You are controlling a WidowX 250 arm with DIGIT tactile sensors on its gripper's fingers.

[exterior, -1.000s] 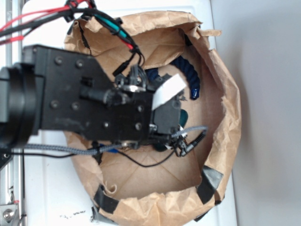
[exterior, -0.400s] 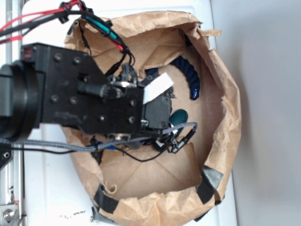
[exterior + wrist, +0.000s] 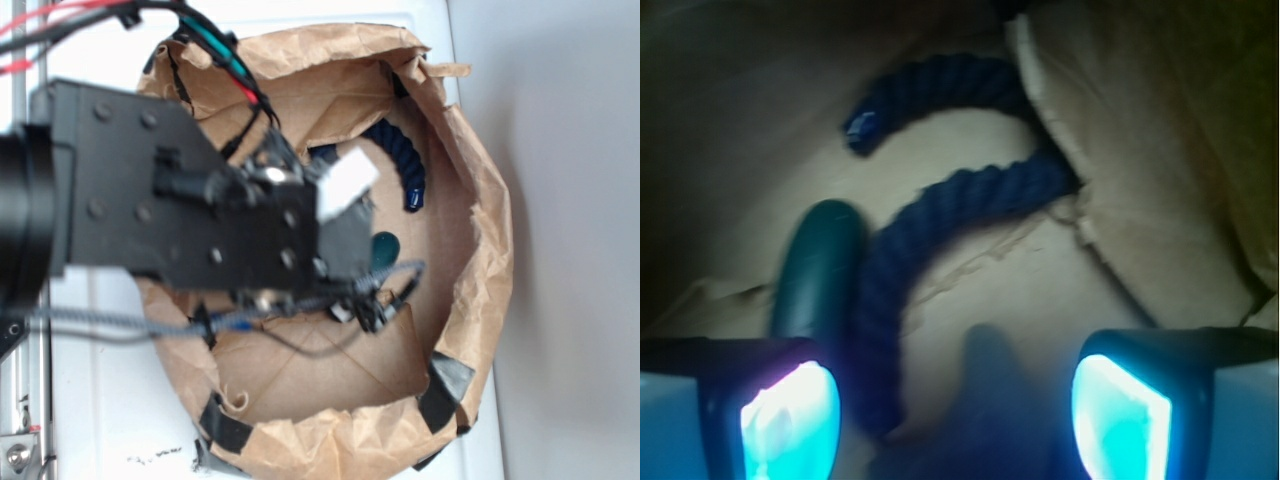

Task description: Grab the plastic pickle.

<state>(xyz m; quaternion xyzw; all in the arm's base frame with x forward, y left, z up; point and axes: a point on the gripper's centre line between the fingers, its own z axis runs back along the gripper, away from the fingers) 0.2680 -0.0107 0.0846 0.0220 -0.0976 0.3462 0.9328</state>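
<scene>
**Claw spread wide over the pickle in the paper bag**

Arm and claw [image 3: 958, 410] sit further left and closer to the exterior camera than a second ago, blurred now, uncovering more of the pickle [image 3: 384, 246] at the claw's front edge. In the wrist view the pickle [image 3: 818, 272] lies on the bag [image 3: 470, 250] floor, one end passing under the left finger [image 3: 770, 405], while the rope [image 3: 940, 215] curls just beside it on the right. The fingers stand wide apart, gripping nothing. From outside, the black arm hides the fingers, most of the pickle and part of the rope [image 3: 405, 165]. The wrist view cuts off the fingers' lower parts.
</scene>
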